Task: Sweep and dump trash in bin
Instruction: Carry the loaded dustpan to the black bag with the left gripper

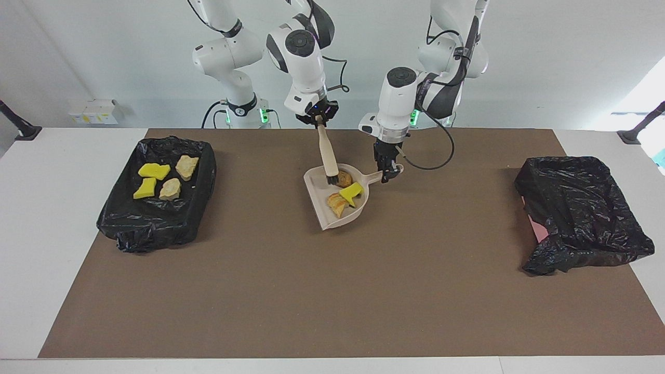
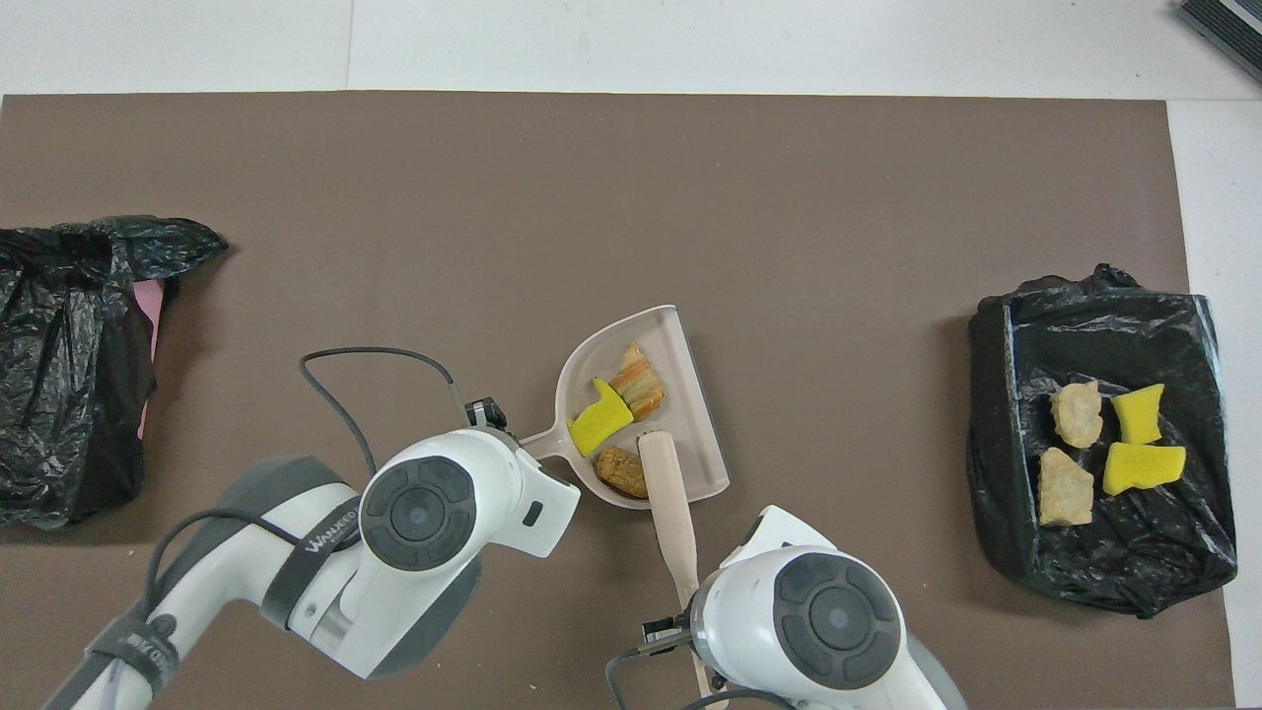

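A white wall is seen at the robots' end, and a white table [image 1: 62, 208] is covered by a brown mat [image 1: 332, 291].

Nearest the robots, the right gripper [image 1: 317, 120] is clamped on the beige handle of a brush [image 1: 328, 156]; the dark bristles are set inside the dustpan [image 1: 324, 208], beside 1 brown lump [image 2: 621, 471]. The left gripper [image 1: 387, 174] is closed on the dustpan's handle tab.

In the dustpan 3 pieces of trash are held: that lump, 1 yellow foam scrap [image 1: 351, 192] and 1 striped tan lump [image 2: 638, 380].

Toward the right arm's end a black-lined bin [image 1: 156, 228] is found, with 2 yellow scraps and 2 pale lumps, 4 pieces [image 2: 1104, 449] in all. Toward the left arm's end a second black-lined bin [image 1: 582, 218] is seen, a pink edge showing; its inside cannot be made out.

In the overhead view both grippers' fingers are hidden under the wrists, and the second bin is cut off at the edge.
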